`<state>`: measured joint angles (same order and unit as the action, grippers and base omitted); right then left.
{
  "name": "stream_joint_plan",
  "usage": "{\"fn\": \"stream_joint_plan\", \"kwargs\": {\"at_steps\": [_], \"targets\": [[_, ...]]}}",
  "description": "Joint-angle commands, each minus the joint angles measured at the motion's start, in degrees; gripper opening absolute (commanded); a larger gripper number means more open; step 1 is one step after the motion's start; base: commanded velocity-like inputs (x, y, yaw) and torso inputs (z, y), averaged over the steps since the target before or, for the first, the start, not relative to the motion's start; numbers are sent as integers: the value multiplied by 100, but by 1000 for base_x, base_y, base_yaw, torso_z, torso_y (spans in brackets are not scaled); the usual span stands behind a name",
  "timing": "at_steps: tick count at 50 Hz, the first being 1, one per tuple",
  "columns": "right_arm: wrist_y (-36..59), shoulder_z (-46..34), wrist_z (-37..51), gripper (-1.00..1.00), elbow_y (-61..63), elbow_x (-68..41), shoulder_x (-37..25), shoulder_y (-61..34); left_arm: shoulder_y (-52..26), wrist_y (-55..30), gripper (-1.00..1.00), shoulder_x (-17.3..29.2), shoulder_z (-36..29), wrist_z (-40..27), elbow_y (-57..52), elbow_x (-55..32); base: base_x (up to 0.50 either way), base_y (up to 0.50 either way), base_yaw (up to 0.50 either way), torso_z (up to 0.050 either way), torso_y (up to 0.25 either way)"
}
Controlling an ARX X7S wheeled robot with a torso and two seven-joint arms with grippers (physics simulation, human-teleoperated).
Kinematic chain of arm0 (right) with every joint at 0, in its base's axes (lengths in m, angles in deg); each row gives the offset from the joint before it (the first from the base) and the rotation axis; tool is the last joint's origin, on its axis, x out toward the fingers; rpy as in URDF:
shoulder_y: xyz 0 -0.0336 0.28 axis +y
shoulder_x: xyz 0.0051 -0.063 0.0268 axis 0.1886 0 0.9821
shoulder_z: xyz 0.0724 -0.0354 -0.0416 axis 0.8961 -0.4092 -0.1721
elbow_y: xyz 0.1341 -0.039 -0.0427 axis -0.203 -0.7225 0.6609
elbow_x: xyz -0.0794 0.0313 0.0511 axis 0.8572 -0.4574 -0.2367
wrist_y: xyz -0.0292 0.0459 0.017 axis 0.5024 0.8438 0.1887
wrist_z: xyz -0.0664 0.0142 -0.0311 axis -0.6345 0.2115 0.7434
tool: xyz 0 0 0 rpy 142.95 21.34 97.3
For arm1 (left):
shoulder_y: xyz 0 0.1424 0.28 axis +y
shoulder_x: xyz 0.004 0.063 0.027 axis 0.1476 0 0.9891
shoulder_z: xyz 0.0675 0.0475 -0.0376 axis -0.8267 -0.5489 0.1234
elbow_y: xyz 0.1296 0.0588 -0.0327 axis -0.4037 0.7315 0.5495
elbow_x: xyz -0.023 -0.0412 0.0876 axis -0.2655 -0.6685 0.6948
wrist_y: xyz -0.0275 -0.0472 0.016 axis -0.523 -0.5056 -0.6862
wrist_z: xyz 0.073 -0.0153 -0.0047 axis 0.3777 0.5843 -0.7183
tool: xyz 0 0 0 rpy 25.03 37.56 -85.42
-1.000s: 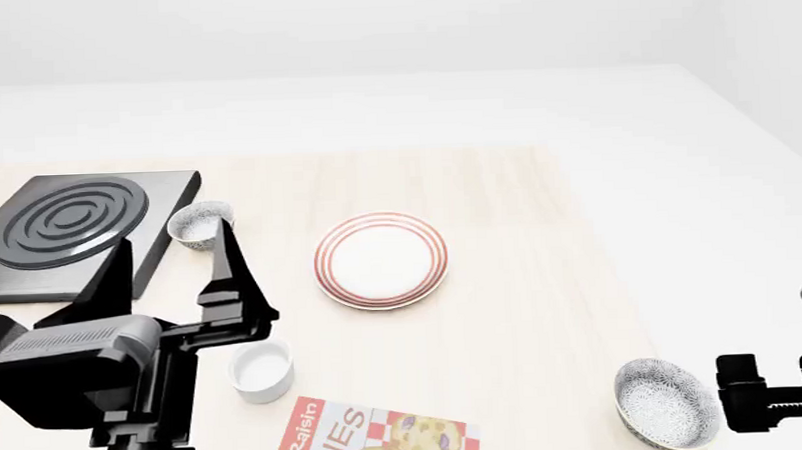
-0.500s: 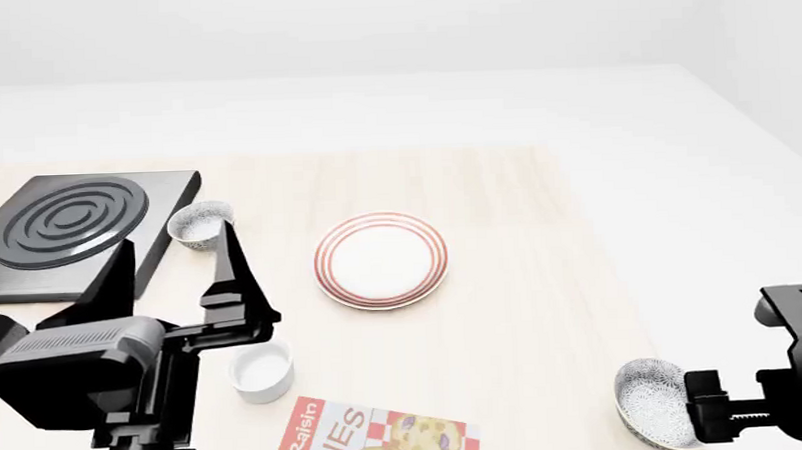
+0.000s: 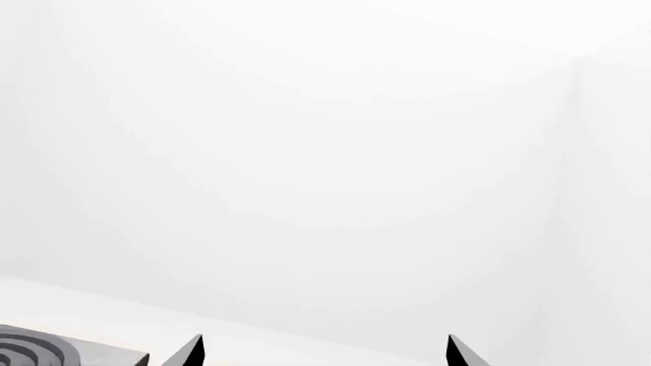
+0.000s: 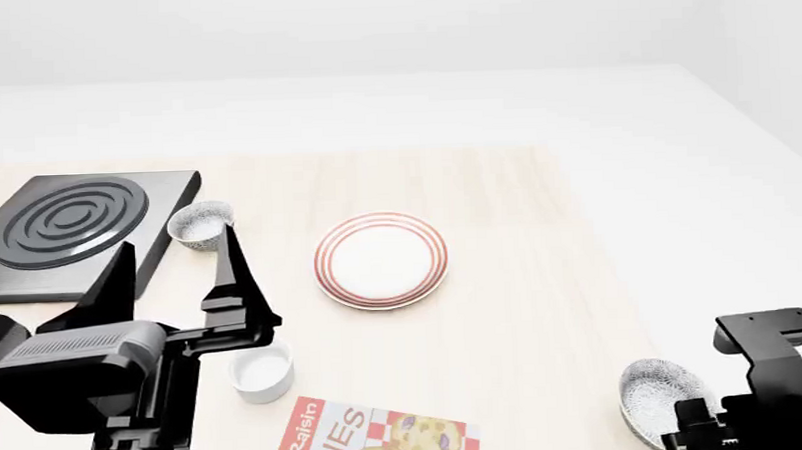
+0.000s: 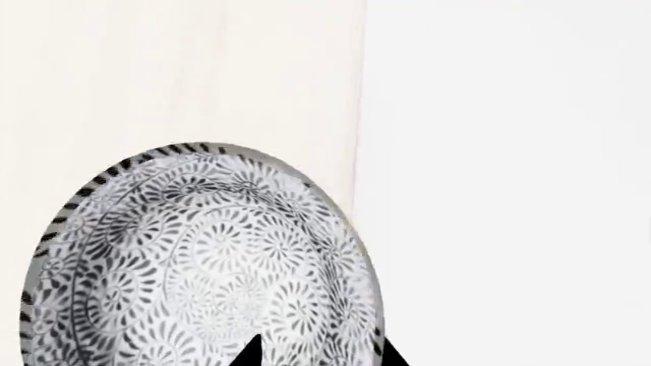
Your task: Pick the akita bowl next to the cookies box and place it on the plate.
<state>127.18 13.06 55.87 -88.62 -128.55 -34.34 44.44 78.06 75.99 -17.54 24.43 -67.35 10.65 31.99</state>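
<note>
Pale wood planking with a faint grain makes up the table (image 4: 537,280) under your arms, and plain white walls and floor lie behind it.

At far left you have a flat black square stove (image 4: 74,231) with raised concentric rings on top. Just beside its right edge sits a small speckled bowl (image 4: 201,224), the twin of the one you want. Your left gripper (image 4: 175,258) hangs over the table in front of the stove, its two dark wedge-shaped fingers spread well apart with nothing between them; in the left wrist view only the two fingertips (image 3: 188,352) show against the white wall, with a corner of the stove beside them. Just below the gripper in the head view stands a plain smooth white cup (image 4: 262,372), partly covered by the arm. Near it, at the bottom edge, lies the cookies box (image 4: 375,436), a flat red-and-white carton cut off by the frame.

In the middle, the plate (image 4: 379,260) lies round and shallow, white with red rings, well apart from everything else.

At the right, close to the table's edge, sits the akita bowl (image 4: 654,396), deep and round, covered in fine grey-black swirls with a dark striped rim. Your right gripper (image 5: 315,354) is at its near rim: the two black fingertips straddle the wall, one inside and one outside, slightly parted. You cannot tell whether they grip it yet.
</note>
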Motion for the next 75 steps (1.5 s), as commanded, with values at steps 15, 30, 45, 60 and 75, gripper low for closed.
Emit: {"fn": "stream_joint_plan", "kwargs": {"at_steps": [15,30,45,60,75], "targets": [[227,221,349,-100,756,-377,-249,-339,4,57,100,54,-52,-40,14,-6,0,0,0,0,0],[833,121,643,-100,1139,-611,-73,-1410,-28,86,100,69,-78,-75,39,-11,0,0,0,0,0],[849,-459,135,-100,500,264,864,-3574,-34,95,100,100,-121,-85,55,-36,0,0,0,0,0],[-1615,-2220,-2698,-100,-3432,2649,3183,-5159,34,253,100,129,-44,-113,181,5,0,0,0,0,0],[-3361,2022,-3817,-100,-7124,5577,5655,-5408,226,414,100,299,363,-325,211,116,0,0,0,0,1]]}}
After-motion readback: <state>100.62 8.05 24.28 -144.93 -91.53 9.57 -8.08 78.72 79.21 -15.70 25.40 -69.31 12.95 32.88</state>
